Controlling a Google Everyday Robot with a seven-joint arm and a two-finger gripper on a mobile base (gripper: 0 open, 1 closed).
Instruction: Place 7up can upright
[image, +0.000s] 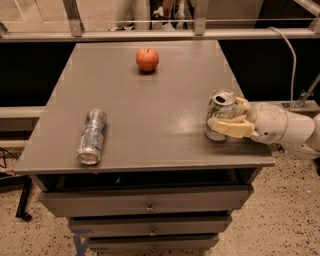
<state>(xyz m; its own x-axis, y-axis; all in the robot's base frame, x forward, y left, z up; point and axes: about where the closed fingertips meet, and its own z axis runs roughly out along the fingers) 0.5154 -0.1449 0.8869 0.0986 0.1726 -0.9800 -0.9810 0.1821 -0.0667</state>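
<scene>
The 7up can (219, 111) stands nearly upright, leaning slightly, on the grey table (150, 100) near its right front edge. Its silver top faces up and the white and green label shows. My gripper (226, 116) reaches in from the right, and its cream fingers (232, 128) are opening around the can's sides. The white arm (290, 131) extends off the table's right edge.
A slim silver-blue can (92, 136) lies on its side at the front left. A red apple (147, 59) sits at the back middle. Drawers (150, 205) are under the tabletop. A metal railing (150, 30) runs behind the table.
</scene>
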